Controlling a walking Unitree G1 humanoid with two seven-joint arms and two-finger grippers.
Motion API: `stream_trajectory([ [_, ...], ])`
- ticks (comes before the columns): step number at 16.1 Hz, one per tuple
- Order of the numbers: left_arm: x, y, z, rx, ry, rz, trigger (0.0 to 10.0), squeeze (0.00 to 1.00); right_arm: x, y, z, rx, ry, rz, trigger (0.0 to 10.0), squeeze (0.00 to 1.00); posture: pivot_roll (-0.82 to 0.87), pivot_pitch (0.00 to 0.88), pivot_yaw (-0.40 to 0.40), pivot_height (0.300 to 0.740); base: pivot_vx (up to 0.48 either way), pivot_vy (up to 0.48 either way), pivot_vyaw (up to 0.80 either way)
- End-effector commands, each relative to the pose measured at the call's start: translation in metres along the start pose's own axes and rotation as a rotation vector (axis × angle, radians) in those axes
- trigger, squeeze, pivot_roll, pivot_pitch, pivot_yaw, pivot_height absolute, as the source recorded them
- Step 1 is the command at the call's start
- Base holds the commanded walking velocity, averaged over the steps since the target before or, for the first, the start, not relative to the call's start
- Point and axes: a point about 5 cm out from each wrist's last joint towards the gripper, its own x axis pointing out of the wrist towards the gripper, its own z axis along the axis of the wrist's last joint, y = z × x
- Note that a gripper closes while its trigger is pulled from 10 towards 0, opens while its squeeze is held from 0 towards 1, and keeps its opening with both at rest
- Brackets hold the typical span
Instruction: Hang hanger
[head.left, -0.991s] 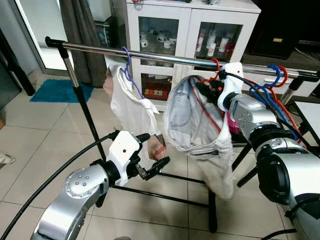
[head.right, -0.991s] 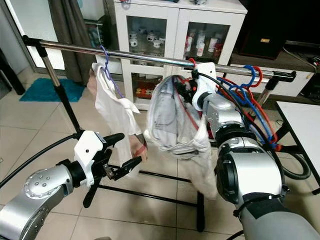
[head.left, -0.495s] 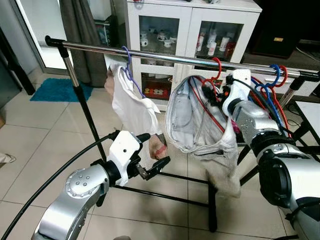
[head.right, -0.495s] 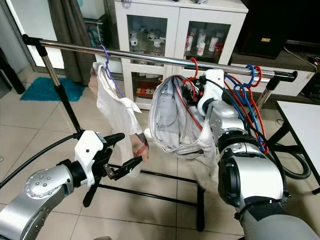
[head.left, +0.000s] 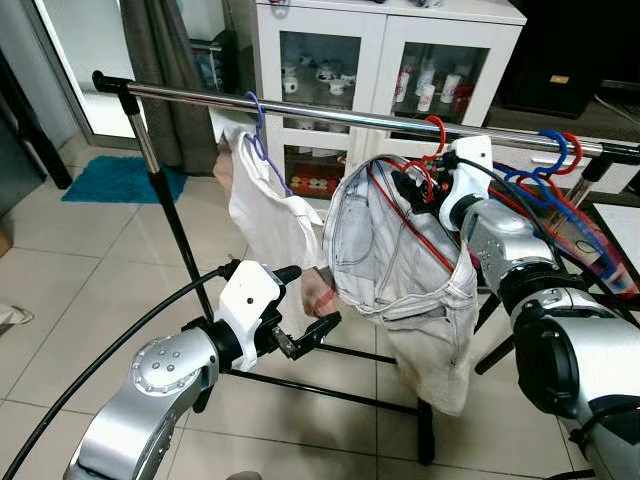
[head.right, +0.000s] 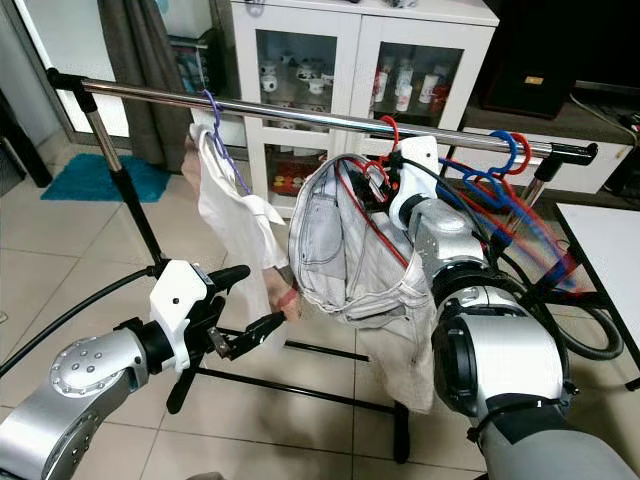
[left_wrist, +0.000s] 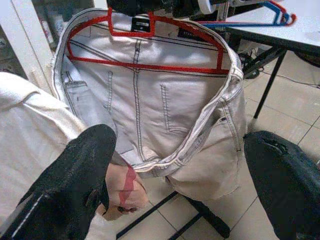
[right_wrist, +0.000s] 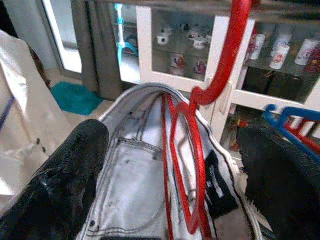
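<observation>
The red hanger (head.left: 432, 140) is sitting with its hook over the chrome rail (head.left: 330, 112), at about one o'clock in the head view, so the hanging looks mostly done — release and withdrawal are what is left. The right gripper (head.left: 425, 187) is hovering at the hanger's neck; its black fingers (right_wrist: 65, 180) are standing spread either side of the hook, though whether they are touching it is hard to tell. Pale, stiff denim jeans (head.left: 400, 270) are sagging from the thin plastic frame. The left gripper (head.left: 308, 335) is waiting at seven o'clock, spread and holding nothing, near a soft white shirt (head.left: 265, 205).
</observation>
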Motion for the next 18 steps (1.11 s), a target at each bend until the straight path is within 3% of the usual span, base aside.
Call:
stream_trajectory([
  [1,0.002,0.0,0.001,0.014,0.002,-0.01,10.0,0.13,0.0,0.001,-0.005,0.0,0.036,0.007,5.1,0.0,0.2,0.009,-0.037,0.74,0.0,0.0,0.0],
  [3,0.001,0.0,0.001,0.014,0.004,-0.008,10.0,0.13,0.0,0.005,-0.008,0.009,0.043,0.044,1.3,0.0,0.21,0.008,-0.041,0.74,0.0,0.0,0.0],
  [4,0.001,0.0,0.001,0.013,0.005,-0.007,10.0,0.13,0.001,0.006,-0.007,0.013,0.041,0.054,0.0,0.0,0.21,0.006,-0.042,0.74,0.0,0.0,0.0],
  [12,0.001,0.0,0.001,0.014,0.004,-0.015,10.0,0.13,0.002,0.011,-0.003,0.022,0.03,0.099,0.0,0.0,0.21,0.009,-0.039,0.74,0.0,0.0,0.0],
  [18,0.0,0.0,0.001,0.015,0.007,-0.013,10.0,0.13,0.009,0.026,0.001,0.027,0.016,0.111,0.0,0.0,0.21,0.019,-0.041,0.74,0.0,0.0,0.0],
])
